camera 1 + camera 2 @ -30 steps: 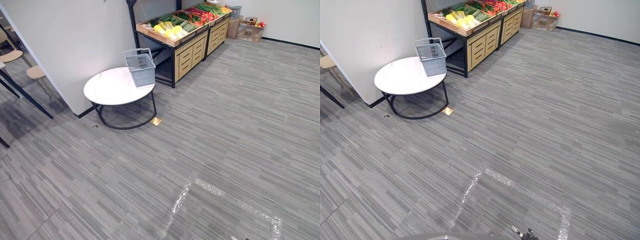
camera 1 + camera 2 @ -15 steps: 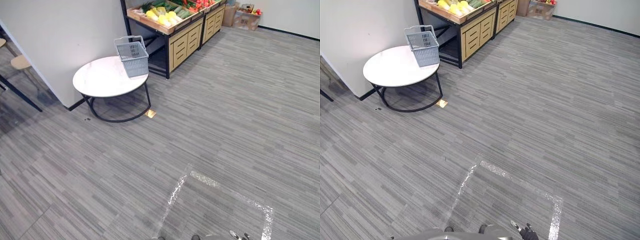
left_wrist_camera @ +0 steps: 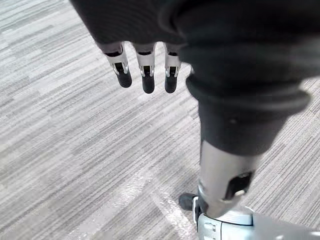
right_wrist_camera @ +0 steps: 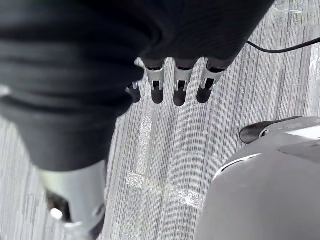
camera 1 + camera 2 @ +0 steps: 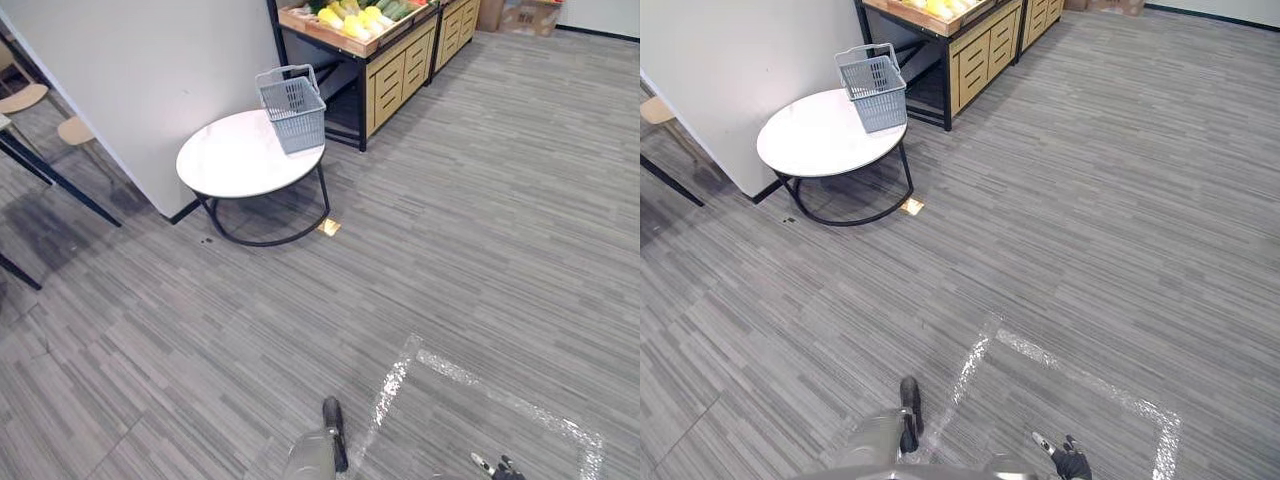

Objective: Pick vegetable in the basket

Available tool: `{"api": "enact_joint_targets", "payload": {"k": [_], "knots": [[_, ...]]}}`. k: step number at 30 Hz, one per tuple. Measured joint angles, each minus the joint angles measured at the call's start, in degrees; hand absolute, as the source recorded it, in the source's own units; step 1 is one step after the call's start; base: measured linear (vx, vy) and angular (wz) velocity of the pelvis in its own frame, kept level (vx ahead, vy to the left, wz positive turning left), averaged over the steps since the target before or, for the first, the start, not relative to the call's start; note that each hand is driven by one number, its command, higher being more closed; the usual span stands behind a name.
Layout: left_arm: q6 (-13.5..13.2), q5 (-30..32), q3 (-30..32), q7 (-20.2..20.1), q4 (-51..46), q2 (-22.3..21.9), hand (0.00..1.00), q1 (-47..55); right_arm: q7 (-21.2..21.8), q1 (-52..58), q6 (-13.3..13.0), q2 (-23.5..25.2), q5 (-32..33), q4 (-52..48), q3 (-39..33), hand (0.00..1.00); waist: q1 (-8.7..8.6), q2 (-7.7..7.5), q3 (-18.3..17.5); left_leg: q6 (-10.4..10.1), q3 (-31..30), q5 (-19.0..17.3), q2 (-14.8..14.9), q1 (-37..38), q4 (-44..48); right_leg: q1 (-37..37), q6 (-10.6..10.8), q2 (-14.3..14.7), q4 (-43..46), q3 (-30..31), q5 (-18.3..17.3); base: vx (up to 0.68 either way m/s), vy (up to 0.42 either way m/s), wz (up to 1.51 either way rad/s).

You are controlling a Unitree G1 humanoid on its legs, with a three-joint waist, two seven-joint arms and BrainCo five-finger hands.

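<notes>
Fingers on my left hand (image 3: 147, 76) and right hand (image 4: 179, 88) hang straight, apart, holding nothing — too far off yet; the basket (image 5: 293, 108) sits on the surface's (image 5: 235, 160) far edge, beside the stand (image 5: 392, 72) of vegetables (image 5: 352, 17).

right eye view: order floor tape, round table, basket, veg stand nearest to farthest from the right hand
1. floor tape, just ahead of the right hand.
2. round table, ahead on the left.
3. basket on the table's back edge and veg stand behind it: too close to call.
</notes>
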Motion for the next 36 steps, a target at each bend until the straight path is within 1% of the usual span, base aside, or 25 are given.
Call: {"api": "enact_joint_targets", "payload": {"k": [1,5,6,9,11,13,14,16,18,20,21,22,23,24,25,26,27,28,29,31,32,33,34,35,36], "knots": [[0.0,1.4,0.0,-0.4,0.2,0.8,0.0,-0.7,0.3,-0.4,-1.1,0.8,-0.7,-0.1,-0.1,0.0,-0.31,-0.77,-0.1,1.8,0.4,-2.2,-1.1,-0.6,2.0,-0.8,0.8,-0.6,2.8,0.9,0.9,0.42,0.216,-0.04],[0.8,2.1,0.3,-2.2,0.8,2.1,0.0,-1.0,0.2,-1.3,-1.9,1.8,-1.7,-0.1,-0.3,0.0,-0.28,-2.29,-1.0,3.5,3.3,-5.1,-5.1,4.9,-0.7,-3.6,4.1,-4.7,12.9,4.5,4.5,0.38,0.23,-0.15],[1.1,2.9,0.6,-2.5,1.1,3.0,0.0,-1.0,0.3,-1.3,-1.9,2.1,-1.7,-0.2,-0.3,0.0,-0.64,-2.95,-2.1,4.0,3.8,-5.8,-6.3,6.9,-2.5,-6.9,4.8,-6.0,20.5,4.9,6.3,0.38,0.21,-0.12],[1.5,4.5,0.6,-2.9,0.6,4.6,0.0,-3.0,1.4,-1.0,-1.9,2.8,-1.7,-1.1,-1.6,0.0,-1.14,-4.24,-3.3,5.4,4.1,-7.5,-8.9,12.9,-7.1,-16.8,4.2,-10.2,42.7,2.2,16.4,0.34,0.152,-0.02],[1.5,4.9,0.6,-2.2,0.2,5.8,0.0,-5.1,1.4,-0.1,-1.7,3.2,-1.6,-2.4,-1.6,0.0,-2.37,-4.91,-3.3,5.4,2.5,-8.2,-9.7,18.1,-10.3,-21.9,1.2,-11.1,55.0,-3.1,13.2,0.37,0.089,0.18],[1.4,5.3,0.5,-0.9,-0.5,6.0,0.0,-6.7,1.3,0.7,-1.6,3.3,-1.5,-2.8,-0.3,0.0,-3.47,-5.18,-3.4,5.5,1.6,-8.8,-9.7,21.7,-12.1,-24.3,0.7,-10.8,57.4,-7.4,9.5,0.34,0.029,0.15],[1.5,3.5,0.2,0.8,-0.6,6.0,0.0,-8.7,1.4,1.8,-1.6,3.2,-1.6,-2.8,0.0,0.0,-4.4,-4.78,-3.4,5.9,1.3,-10.0,-8.9,24.7,-12.3,-27.4,0.1,-9.4,54.1,-11.1,5.0,0.38,-0.008,0.11],[1.5,1.9,0.1,1.5,-0.8,5.8,0.0,-10.5,1.5,2.8,-1.4,3.0,-1.6,-2.8,0.4,0.0,-4.99,-3.92,-3.4,5.7,1.1,-11.0,-7.6,25.8,-12.2,-29.7,-0.4,-7.1,47.9,-13.0,3.4,0.35,-0.05,0.13],[0.1,0.6,0.1,2.3,-1.9,5.1,0.0,-13.2,1.5,3.5,-1.9,2.6,-1.6,-3.4,0.3,0.0,-6.94,-2.03,-3.1,5.0,0.2,-12.1,-4.7,27.4,-12.6,-33.3,-0.5,-2.4,31.8,-16.0,3.9,0.48,-0.102,0.27],[-1.2,-1.4,-0.2,2.3,-3.2,4.7,0.0,-15.7,1.4,4.4,-2.1,2.7,-1.7,-3.4,0.5,0.0,-7.63,-1.9,-2.7,4.8,-0.5,-12.2,-3.2,29.5,-13.6,-34.7,0.3,0.6,14.8,-15.1,9.3,0.48,-0.134,0.38],[-2.5,-1.4,-0.5,2.2,-4.6,4.1,0.0,-16.6,1.3,5.2,-2.3,3.0,-2.3,-3.4,0.6,0.0,-7.79,-2.33,-2.7,3.9,-0.9,-12.8,-2.7,31.1,-13.8,-34.6,1.9,1.5,3.3,-13.4,14.7,0.52,-0.203,0.43],[-4.0,-1.5,-0.4,1.8,-5.8,3.3,0.0,-16.8,0.9,6.1,-2.4,3.5,-2.9,-3.6,0.5,0.0,-7.94,-3.05,-2.7,2.3,-2.0,-13.9,-2.8,33.0,-14.3,-34.6,3.2,1.1,-2.7,-10.6,16.5,0.52,-0.222,0.49],[-4.5,-1.5,-0.4,1.7,-6.3,3.1,0.0,-16.8,0.8,6.5,-2.4,3.9,-2.9,-3.8,0.5,0.0,-8.42,-3.46,-2.7,1.5,-2.5,-14.9,-2.8,34.3,-14.4,-34.7,3.5,0.5,-2.8,-9.1,16.2,0.57,-0.262,0.56],[-5.1,-1.5,-0.2,0.8,-6.8,2.3,0.0,-16.7,0.0,7.9,-2.3,4.9,-3.0,-4.7,0.2,0.0,-8.45,-4.43,-2.7,0.1,-3.9,-17.3,-2.8,37.5,-14.3,-34.6,3.3,-0.6,-0.3,-7.5,19.4,0.73,-0.357,0.36],[-5.3,-1.5,0.4,0.0,-6.7,0.8,0.0,-16.1,-0.2,7.1,-1.9,3.9,-3.5,-5.2,-0.1,0.0,-8.44,-2.67,-2.3,-0.8,-3.6,-18.1,-1.0,38.7,-12.9,-35.9,2.8,0.0,6.1,-8.3,21.5,0.74,-0.387,0.24],[-5.3,-1.5,0.5,-0.4,-6.7,0.3,0.0,-15.9,-0.3,6.9,-1.7,3.7,-3.8,-5.5,0.0,0.0,-8.43,-2.32,-2.5,-0.9,-3.7,-17.9,-0.3,38.4,-11.6,-36.7,2.5,0.2,8.5,-8.3,21.7,0.72,-0.426,0.02],[-5.3,-1.5,0.7,-0.7,-6.7,-0.7,0.0,-15.3,-0.5,6.7,-1.4,3.3,-3.8,-6.2,0.0,0.0,-8.27,-1.61,-2.3,-0.8,-3.7,-16.9,1.3,38.2,-8.1,-36.7,1.2,0.8,11.8,-9.0,21.2,0.57,-0.395,0.01],[-5.1,-1.5,0.8,-0.6,-6.3,-1.7,0.0,-14.3,-0.9,6.4,-1.2,3.0,-3.8,-6.6,0.0,0.0,-8.07,-0.98,-2.5,-1.4,-3.9,-15.1,2.7,37.3,-4.3,-36.6,-2.1,1.7,14.2,-9.9,19.0,0.57,-0.385,-0.04],[-4.5,-1.4,0.9,-0.5,-6.2,-2.0,0.0,-13.6,-0.9,6.1,-0.9,2.9,-3.8,-6.6,0.0,0.0,-8.0,-0.88,-2.6,-1.8,-4.0,-13.9,3.4,36.7,-2.0,-36.3,-3.6,2.1,15.3,-10.1,17.8,0.64,-0.392,-0.08],[-3.1,-1.5,2.8,0.0,-6.0,-2.0,0.0,-12.8,-1.0,5.8,-0.8,2.4,-4.0,-6.6,-0.3,0.0,-8.0,0.12,-2.9,-3.0,-6.6,-7.5,6.2,32.4,9.7,-33.9,-4.3,4.1,16.6,-11.4,14.2,0.44,-0.25,-0.05],[-2.6,-1.4,4.2,0.2,-5.1,-2.0,0.0,-12.8,-1.0,5.8,-0.9,2.1,-4.2,-6.8,-0.2,0.0,-7.93,0.73,-2.8,-5.4,-7.0,-1.6,8.0,29.0,17.2,-31.8,-4.6,5.1,15.8,-11.7,13.0,0.39,-0.147,-0.13],[-2.0,-1.3,5.7,0.6,-3.3,-1.8,0.0,-12.6,-1.0,5.9,-0.9,1.3,-4.5,-6.7,0.0,0.0,-7.56,1.56,-2.5,-7.1,-6.7,9.9,11.0,24.8,26.6,-27.5,-5.4,7.1,12.7,-11.5,11.9,0.49,-0.157,-0.12],[-1.7,-1.2,5.9,0.8,-2.0,-1.6,0.0,-12.5,-1.0,5.9,-1.1,1.0,-4.7,-6.8,0.0,0.0,-7.46,1.83,-2.4,-7.1,-6.3,10.7,12.8,22.0,32.0,-25.3,-5.5,8.2,10.7,-11.6,11.8,0.48,-0.104,0.0],[-1.6,-1.2,7.6,1.2,-2.3,-1.6,0.0,-12.7,-1.1,6.0,-1.2,0.6,-5.1,-6.6,0.0,0.0,-6.76,2.41,-2.2,-4.3,-4.8,4.9,15.5,15.6,42.8,-21.3,-6.2,9.3,7.9,-11.9,11.3,0.45,-0.087,0.17],[-1.6,-1.3,9.0,1.6,-3.4,-1.4,0.0,-12.7,-1.1,5.8,-1.2,0.6,-5.4,-6.0,0.2,0.0,-6.2,1.95,-1.9,-2.8,-2.6,0.0,15.8,11.0,47.3,-17.4,-6.7,9.4,5.7,-11.9,10.7,0.5,-0.113,0.2]]}}
